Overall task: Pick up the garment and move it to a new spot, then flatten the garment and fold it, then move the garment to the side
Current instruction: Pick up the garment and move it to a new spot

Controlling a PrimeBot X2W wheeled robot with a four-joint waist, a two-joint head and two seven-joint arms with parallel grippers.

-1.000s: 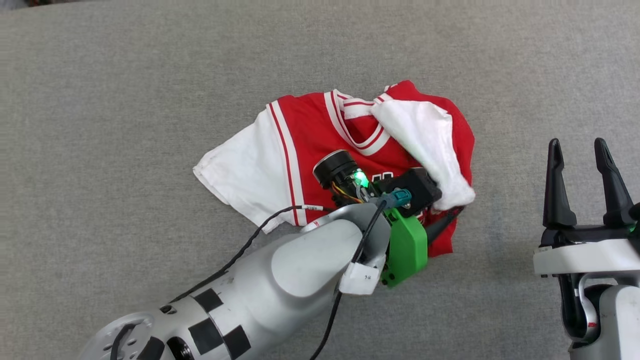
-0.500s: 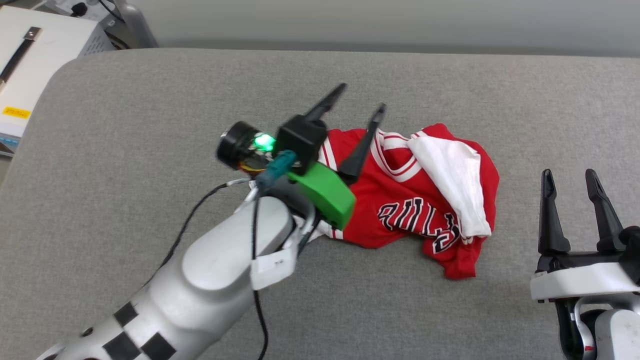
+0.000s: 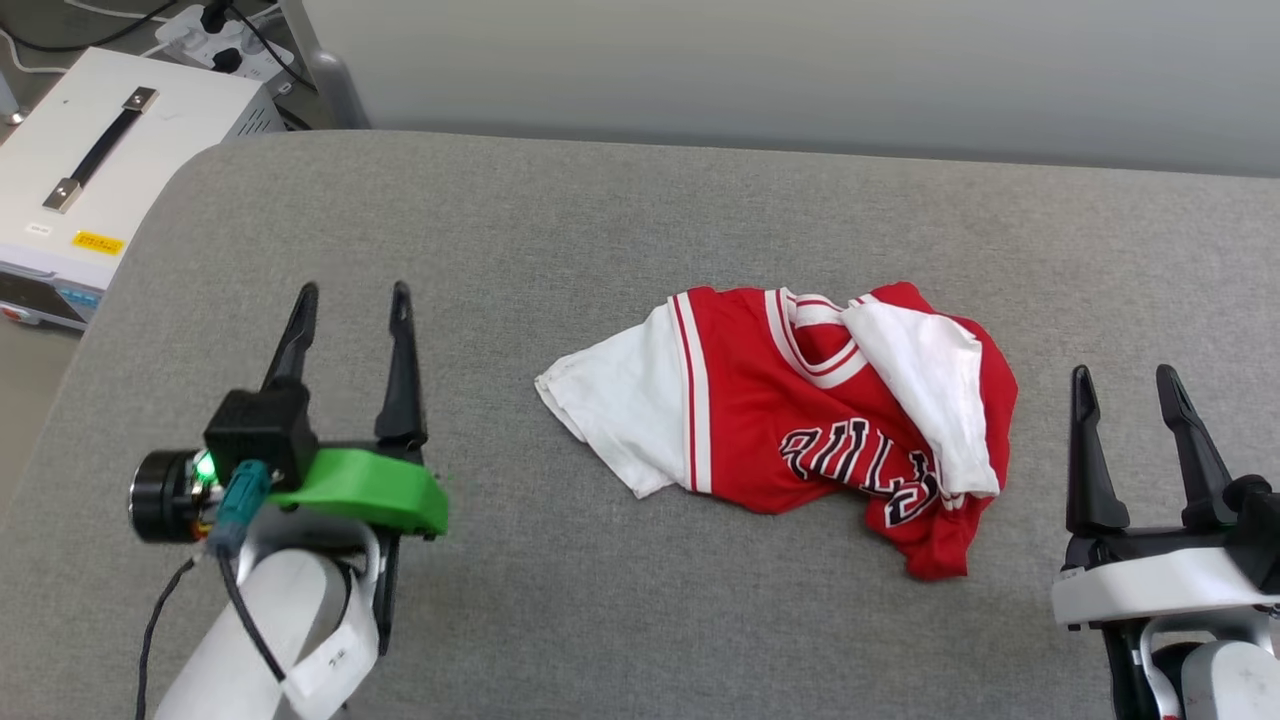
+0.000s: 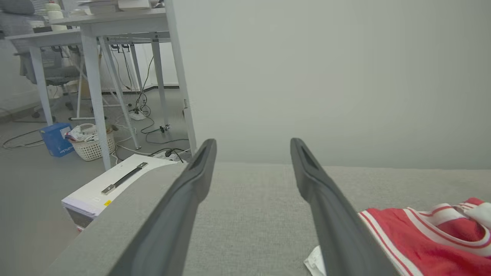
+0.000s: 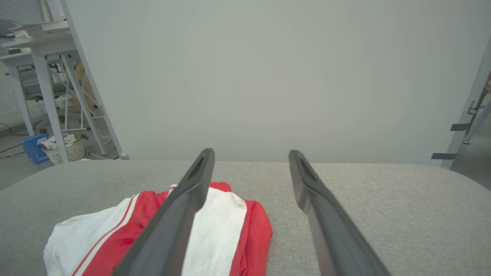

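Observation:
The garment (image 3: pixel 800 420), a red jersey with white sleeves and black lettering, lies crumpled on the grey padded table (image 3: pixel 620 220), right of centre. One white sleeve spreads to its left and the other is folded over its right side. It also appears at lower right in the left wrist view as the garment (image 4: pixel 422 245) and at lower left in the right wrist view as the garment (image 5: pixel 153 234). My left gripper (image 3: pixel 352 300) hovers open and empty well to its left. My right gripper (image 3: pixel 1125 385) stands open and empty just right of it.
A white equipment case (image 3: pixel 90 170) with a strap handle stands beyond the table's left end, with a power strip (image 3: pixel 220 35) and cables behind it. A pale wall (image 3: pixel 800 70) runs along the table's far edge. Desks, a basket (image 4: pixel 92 143) and a blue box stand on the floor at left.
My left gripper has let go of the garment, lifted off it and swung far to the left. The head camera tilted up, so the whole picture shifted. The right gripper has moved only a little.

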